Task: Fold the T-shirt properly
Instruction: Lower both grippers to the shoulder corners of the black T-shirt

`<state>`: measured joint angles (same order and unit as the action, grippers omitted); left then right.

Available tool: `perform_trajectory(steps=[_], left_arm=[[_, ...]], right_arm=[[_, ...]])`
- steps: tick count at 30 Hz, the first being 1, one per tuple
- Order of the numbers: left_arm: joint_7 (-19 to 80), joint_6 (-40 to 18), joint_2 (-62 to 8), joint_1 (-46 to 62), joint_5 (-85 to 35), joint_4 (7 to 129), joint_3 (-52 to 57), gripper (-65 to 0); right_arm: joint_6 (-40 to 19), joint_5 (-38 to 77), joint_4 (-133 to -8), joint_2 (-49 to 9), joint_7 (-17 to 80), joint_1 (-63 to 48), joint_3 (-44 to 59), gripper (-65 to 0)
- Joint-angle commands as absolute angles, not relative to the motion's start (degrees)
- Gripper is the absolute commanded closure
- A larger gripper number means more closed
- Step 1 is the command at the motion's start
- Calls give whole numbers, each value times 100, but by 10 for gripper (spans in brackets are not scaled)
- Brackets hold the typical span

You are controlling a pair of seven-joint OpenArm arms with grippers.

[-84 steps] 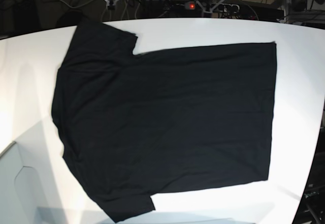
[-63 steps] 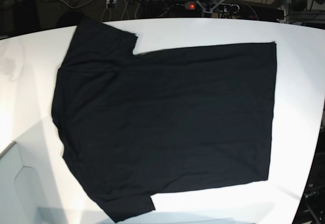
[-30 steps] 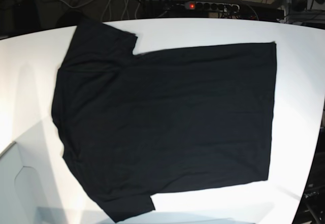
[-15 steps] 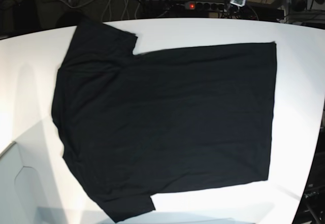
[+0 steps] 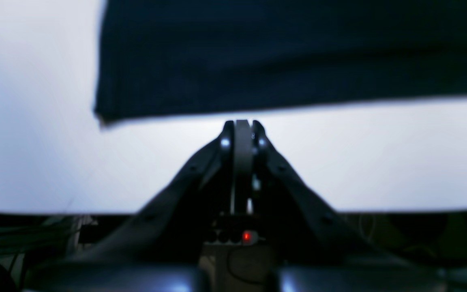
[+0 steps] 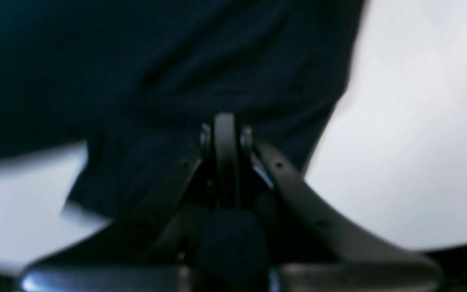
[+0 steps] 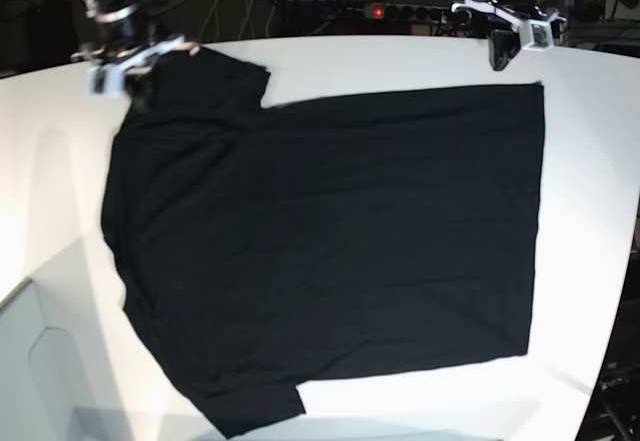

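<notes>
T-shirt flat on table | left claw together | right claw together

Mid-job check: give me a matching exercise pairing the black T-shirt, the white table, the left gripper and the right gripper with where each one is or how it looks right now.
Things:
1. large black cotton T-shirt
2. white table
3. left gripper
4. right gripper

States:
A. shut, over the sleeve at the far edge of the table
B. spread flat, unfolded
C. shut, above bare table close to the hem corner
D. bare around the cloth

Pairs: 1-B, 2-D, 3-C, 4-A
</notes>
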<state>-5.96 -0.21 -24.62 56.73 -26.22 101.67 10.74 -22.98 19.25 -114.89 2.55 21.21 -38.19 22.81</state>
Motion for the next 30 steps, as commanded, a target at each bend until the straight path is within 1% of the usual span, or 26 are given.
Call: perform_trajectory(steps=[1,2,4,6,8,10,12,15,18,21,22,24,26,30], left_arm=[[-488,-13,-2484,5727,-2651,10264,1226,0],[-259,-13,-2413,5710,-2651,10290,1323,0],[136,-31,-2185,5596,-2651,10343,1534,0],[444,-31,-1947,5437,-2651,10369,1719,-1],[716,-31,-1771,5323,-2651,10378,1877,-5],[910,-31,-1657,5226,-2659,10387,1912,-35],[1015,-31,-1569,5156,-2659,10387,1921,-82],[1033,-31,-1508,5156,-2659,10387,1921,-119],[1033,-31,-1499,5147,-2659,10387,1903,-119],[1042,-31,-1455,5138,-2659,10378,1903,-120],[1042,-31,-1437,5138,-2659,10378,1903,-120],[1042,-31,-1437,5138,-2659,10369,1903,-120],[1042,-31,-1437,5138,-2659,10360,1903,-120],[1042,-31,-1437,5138,-2659,10343,1886,-120]], right_arm=[[-2519,2334,-11600,198,2308,-3574,2571,-6],[-2624,2730,-11591,198,2765,-3301,2905,-10],[-2703,3495,-11574,66,3846,-2668,3609,-48],[-2712,4171,-11538,-75,5024,-2009,4330,-115],[-2712,4585,-11398,-136,6097,-1314,4963,-178],[-2712,4778,-11222,-189,6932,-752,5525,-216],[-2712,4804,-10897,-207,7635,-268,5991,-245],[-2712,4778,-10158,-365,7943,13,6237,-259],[-2712,4822,-8963,-602,7960,57,6229,-259],[-2730,4840,-8031,-840,7952,110,6229,-259],[-2862,4919,-7723,-919,7952,127,6229,-258],[-3222,4980,-7292,-1042,7952,136,6220,-258],[-3433,4971,-6958,-1130,7952,163,6220,-257],[-3451,4971,-6730,-1191,7943,171,6035,-257]])
